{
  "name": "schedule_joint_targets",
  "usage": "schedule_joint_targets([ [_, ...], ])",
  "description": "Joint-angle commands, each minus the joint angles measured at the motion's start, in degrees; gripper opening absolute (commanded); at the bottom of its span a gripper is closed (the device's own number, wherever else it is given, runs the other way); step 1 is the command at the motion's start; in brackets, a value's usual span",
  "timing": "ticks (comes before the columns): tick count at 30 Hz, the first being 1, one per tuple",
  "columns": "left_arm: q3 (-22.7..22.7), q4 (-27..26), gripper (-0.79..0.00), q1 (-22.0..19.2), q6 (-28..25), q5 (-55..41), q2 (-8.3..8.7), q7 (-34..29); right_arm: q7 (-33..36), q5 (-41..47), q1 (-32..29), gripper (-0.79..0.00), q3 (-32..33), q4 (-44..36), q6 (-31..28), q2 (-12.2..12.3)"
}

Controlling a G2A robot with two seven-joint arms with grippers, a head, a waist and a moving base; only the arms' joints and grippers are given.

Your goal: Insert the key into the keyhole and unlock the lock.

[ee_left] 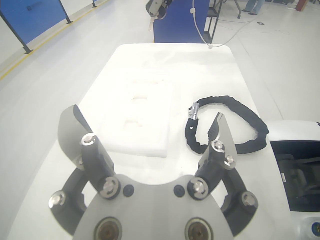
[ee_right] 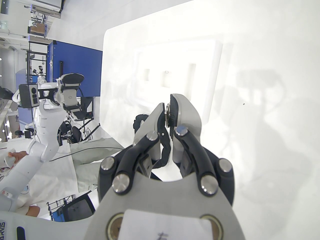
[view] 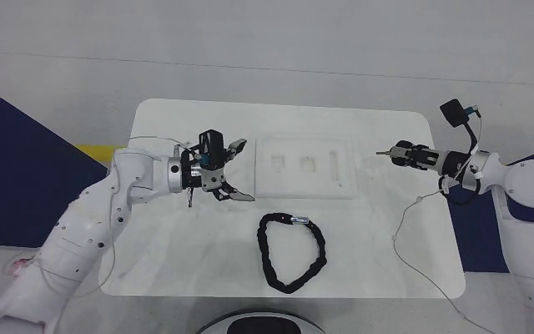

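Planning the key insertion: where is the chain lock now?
In the top view the chain lock lies looped on the table, on the robot's side of the foam tray.

Hard overhead glare whitens my table, worst on the foam tray toward twelve o'clock; wrist views bow at edges.

On the table, the foam tray sits just past centre toward 12 o'clock, and the chain lock lies on the tabletop near the tray's 6 o'clock side. The left gripper is just beside the tray at 9 o'clock. The right gripper, with the key between its fingers, is at 3 o'clock.
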Motion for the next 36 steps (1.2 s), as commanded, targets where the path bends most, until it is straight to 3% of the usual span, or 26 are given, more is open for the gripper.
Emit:
schedule_joint_targets([
  [1,3.6,1.1,0.0,-1.2,0.0,0.7,-0.91,-0.1,0.0,0.0,0.0,-0.785,0.0,0.0,0.0,0.0],
  [9,15.0,5.9,0.0,-6.3,0.0,3.8,-5.08,3.1,0.0,0.0,0.0,-0.785,0.0,0.0,0.0,0.0],
  [16,22.1,10.8,0.0,-9.5,0.0,6.0,-7.87,8.1,0.0,0.0,0.0,-0.785,0.0,0.0,0.0,0.0],
  [33,22.2,11.1,0.0,-9.6,0.0,6.1,-7.96,8.4,0.0,0.0,0.0,-0.785,0.0,0.0,0.0,0.0],
  [36,21.7,10.0,0.0,-8.8,1.1,6.2,-7.88,6.1,0.0,0.0,0.0,-0.785,0.0,0.0,0.0,0.0],
])
